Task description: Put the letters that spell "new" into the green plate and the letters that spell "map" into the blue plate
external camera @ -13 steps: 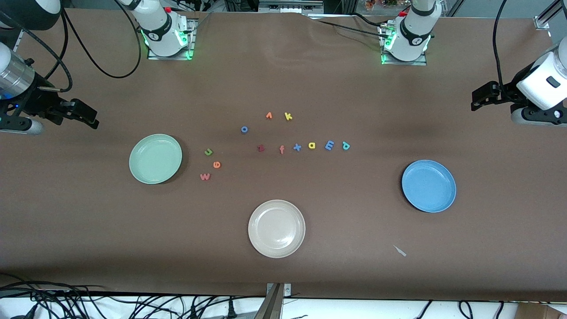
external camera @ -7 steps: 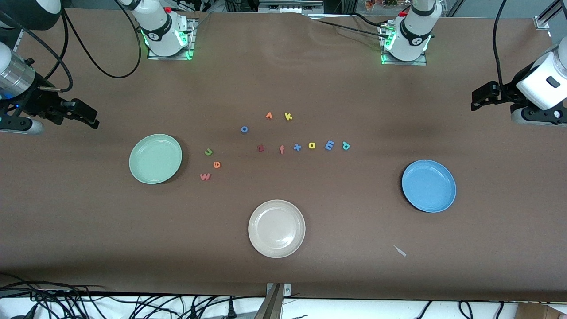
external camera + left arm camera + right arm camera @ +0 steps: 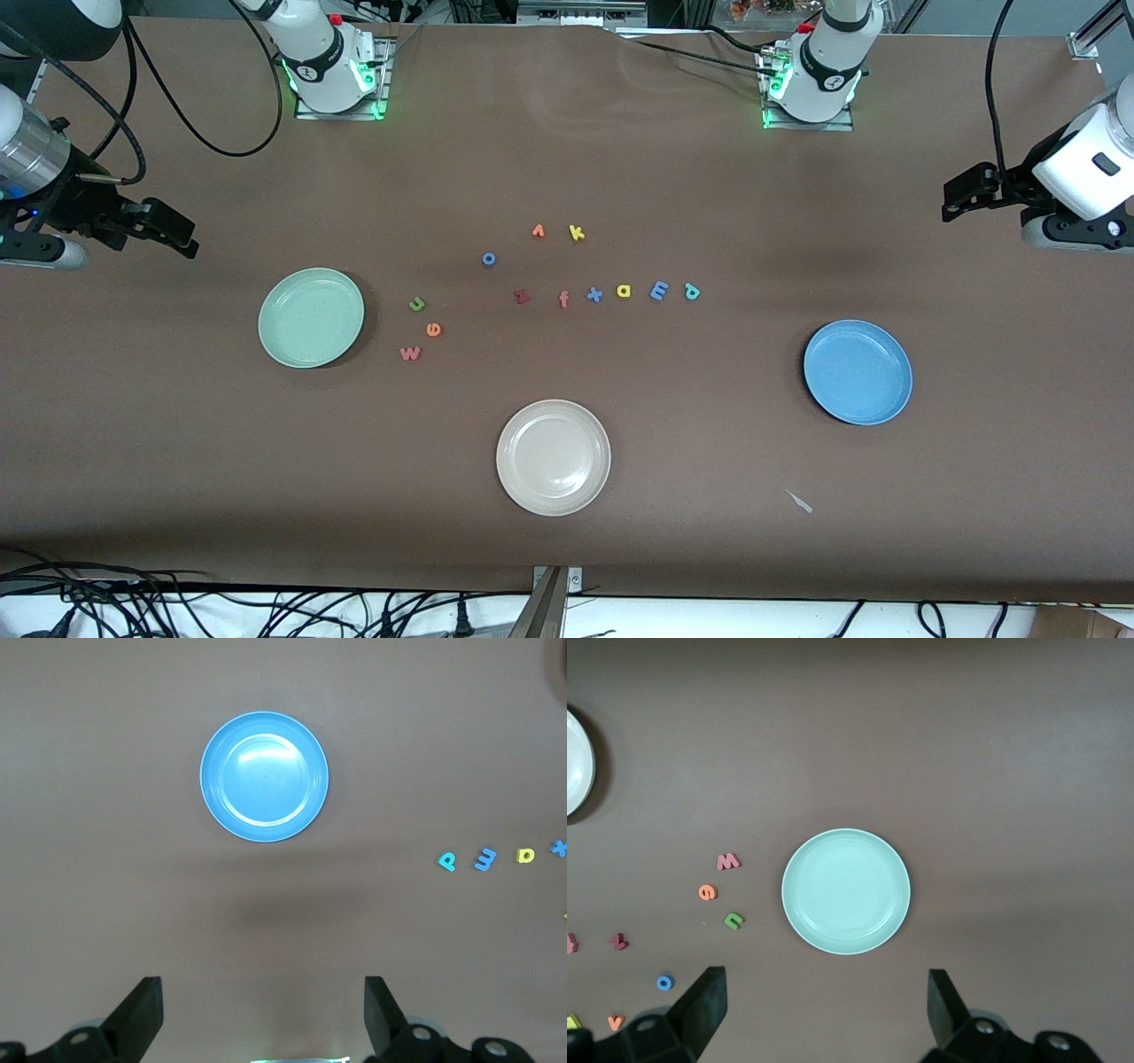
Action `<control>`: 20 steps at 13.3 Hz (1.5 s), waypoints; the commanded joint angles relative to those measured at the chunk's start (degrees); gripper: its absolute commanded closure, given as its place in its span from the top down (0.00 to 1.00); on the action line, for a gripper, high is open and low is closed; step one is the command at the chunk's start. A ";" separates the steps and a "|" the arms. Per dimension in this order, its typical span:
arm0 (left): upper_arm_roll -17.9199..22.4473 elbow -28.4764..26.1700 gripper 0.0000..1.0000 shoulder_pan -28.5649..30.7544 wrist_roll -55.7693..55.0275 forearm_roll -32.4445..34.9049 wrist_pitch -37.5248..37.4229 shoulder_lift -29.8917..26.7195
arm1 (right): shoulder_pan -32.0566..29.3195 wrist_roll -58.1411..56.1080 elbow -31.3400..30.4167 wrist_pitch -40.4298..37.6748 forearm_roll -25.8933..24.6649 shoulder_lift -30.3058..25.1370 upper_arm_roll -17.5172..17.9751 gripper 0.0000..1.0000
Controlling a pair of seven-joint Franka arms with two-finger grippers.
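Sitting at the very start, I am seeing both plates bare and all six letters lying flat on the surface. The left claw (image 3: 952, 202) is hanging at its own end of the surface, jaws apart and empty; the right claw (image 3: 182, 237) is waiting likewise at its end, spread wide. The green n (image 3: 416, 304), orange e (image 3: 433, 330) and pink w (image 3: 409, 354) are clustering just beside the green plate (image 3: 311, 317). The yellow a (image 3: 624, 291), blue m (image 3: 659, 291) and teal p (image 3: 692, 291) are lining up in a row running along the surface toward the blue plate (image 3: 858, 372), which lies well apart and nearer the camera. Next I am judging a careful descent over one letter; the m's long axis is crossing that row.
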 commanded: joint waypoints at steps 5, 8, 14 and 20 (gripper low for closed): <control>-0.18 0.41 1.00 0.39 1.24 -1.50 -0.81 -0.05 | 0.10 -0.32 0.56 -0.22 -0.40 0.12 -0.03 1.00; -0.18 0.41 1.00 0.31 1.24 -1.50 -0.81 0.04 | 0.19 1.60 0.56 -0.39 -0.40 0.12 -0.03 1.00; -0.27 1.19 1.00 -0.05 0.46 -3.77 0.85 6.51 | 1.33 10.49 0.38 -0.13 -1.27 2.57 0.06 1.00; -1.32 2.61 1.00 -5.74 -0.07 -4.23 2.34 16.02 | 2.98 20.21 0.29 2.85 -0.40 11.18 0.06 1.00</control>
